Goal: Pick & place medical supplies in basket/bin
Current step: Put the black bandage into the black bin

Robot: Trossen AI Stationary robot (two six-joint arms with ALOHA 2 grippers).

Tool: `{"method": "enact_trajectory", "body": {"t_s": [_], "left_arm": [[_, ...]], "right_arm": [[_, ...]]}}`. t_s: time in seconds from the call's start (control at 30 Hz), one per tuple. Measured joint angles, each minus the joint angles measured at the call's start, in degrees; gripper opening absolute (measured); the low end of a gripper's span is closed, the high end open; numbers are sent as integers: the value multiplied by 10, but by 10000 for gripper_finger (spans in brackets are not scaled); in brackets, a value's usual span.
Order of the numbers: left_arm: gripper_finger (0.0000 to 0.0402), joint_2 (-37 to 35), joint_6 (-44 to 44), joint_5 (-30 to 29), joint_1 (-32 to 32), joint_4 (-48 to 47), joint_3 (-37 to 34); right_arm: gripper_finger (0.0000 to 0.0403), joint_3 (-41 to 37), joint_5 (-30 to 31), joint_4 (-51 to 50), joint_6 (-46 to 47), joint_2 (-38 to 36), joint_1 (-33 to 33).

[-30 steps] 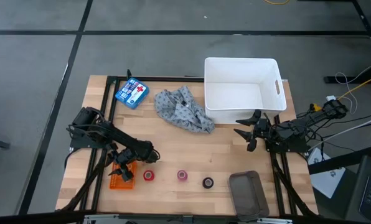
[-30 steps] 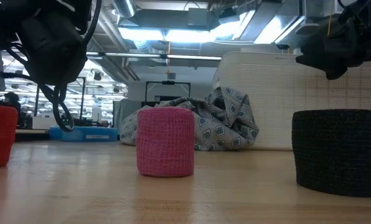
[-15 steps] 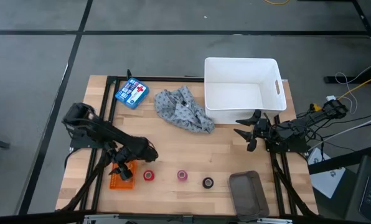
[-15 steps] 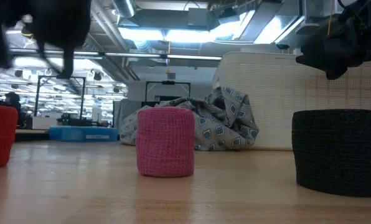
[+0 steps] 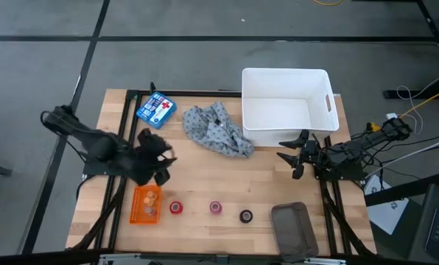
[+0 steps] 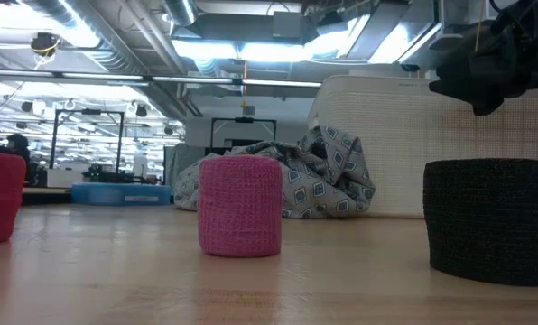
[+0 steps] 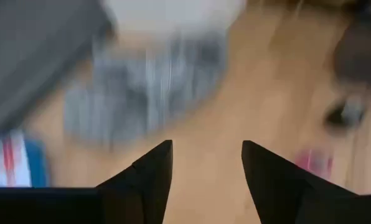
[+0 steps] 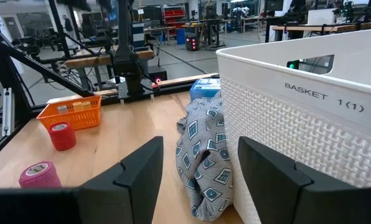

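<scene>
The orange basket (image 5: 146,204) lies near the table's left near corner with a few small yellowish and greyish pieces inside. To its right the red roll (image 5: 176,208), pink roll (image 5: 216,207) and black roll (image 5: 246,216) stand on end in a row. The grey patterned cloth (image 5: 216,131) lies crumpled against the white bin (image 5: 286,107). My left gripper (image 5: 157,158) hovers open between the basket and the cloth, its fingers apart in the left wrist view (image 7: 207,155). My right gripper (image 5: 289,158) waits open in front of the bin, facing the cloth (image 8: 204,155).
A blue box with a red cross (image 5: 155,110) lies at the far left, beside the cloth. A flat grey tray (image 5: 289,228) sits at the near edge, right of the black roll. Bare wood lies between the cloth and the row of rolls.
My left gripper has risen from just over the orange basket and swung toward the far edge, leaving the low view. The basket, covered by it before, now shows whole with the small pieces in it. The right arm has kept still.
</scene>
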Motion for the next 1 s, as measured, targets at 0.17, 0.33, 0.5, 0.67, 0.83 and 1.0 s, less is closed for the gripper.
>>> {"method": "enact_trajectory", "body": {"t_s": [0.17, 0.33, 0.5, 0.67, 0.83, 1.0], "left_arm": [[189, 3, 142, -59, -18, 192, -68], [189, 76, 209, -49, -13, 392, -167], [189, 173, 176, 7, -13, 414, -187], [189, 231, 133, 89, -14, 369, -147], [189, 256, 125, 97, -19, 287, -88], [189, 257, 128, 73, -27, 245, -59]], "right_arm": [[209, 0, 0, -7, 4, 0, 0], [209, 0, 0, -15, 7, 0, 0], [209, 0, 0, -20, 13, 0, 0], [209, 0, 0, -20, 15, 0, 0], [209, 0, 0, -21, 21, 0, 0], [209, 0, 0, -21, 21, 0, 0]]}}
